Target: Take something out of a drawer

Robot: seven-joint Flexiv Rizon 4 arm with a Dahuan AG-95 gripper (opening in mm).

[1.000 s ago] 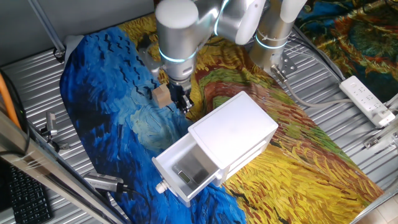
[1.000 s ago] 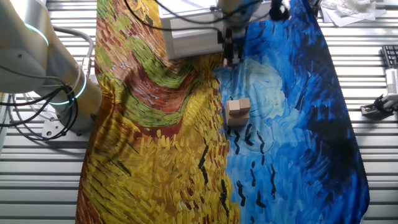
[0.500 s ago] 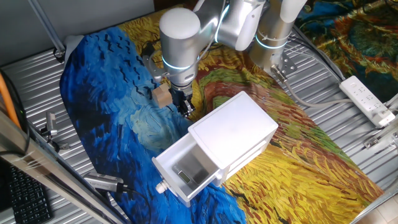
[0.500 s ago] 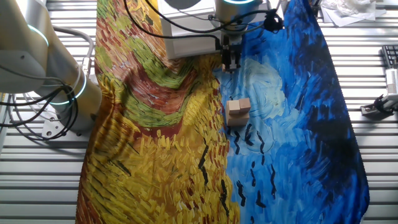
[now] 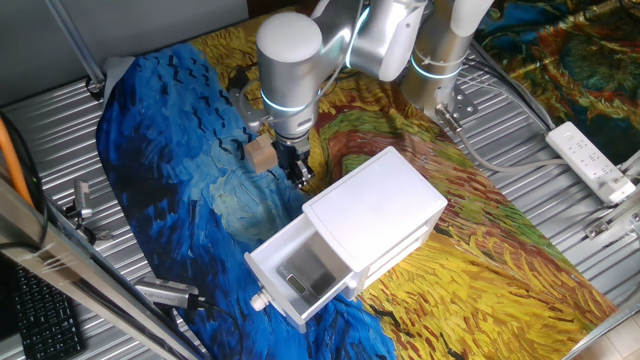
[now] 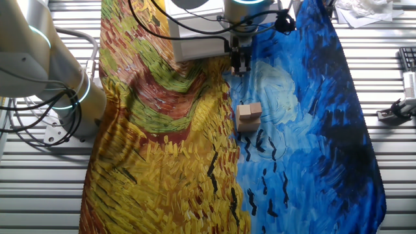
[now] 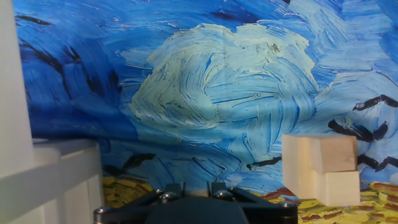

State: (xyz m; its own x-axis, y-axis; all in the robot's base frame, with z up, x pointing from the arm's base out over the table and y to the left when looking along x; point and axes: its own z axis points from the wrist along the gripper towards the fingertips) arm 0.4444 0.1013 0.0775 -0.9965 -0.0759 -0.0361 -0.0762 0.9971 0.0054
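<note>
Ribbed metal table (image 5: 60,130) — painted cloth (image 5: 180,150) spread over it.

A painted cloth (image 5: 170,150) with swirling blue and yellow brushstroke patterns covers the ribbed metal desk (image 5: 45,135). On its blue part lies a small pale wooden block (image 5: 261,153), stepped in shape, seen also in the other fixed view (image 6: 249,116) and at the right of the hand view (image 7: 321,168). A white power strip (image 5: 592,160) lies on the desk's bare metal at the right edge, well apart from the block. A black keyboard (image 5: 40,318) shows at the lower left corner.
</note>
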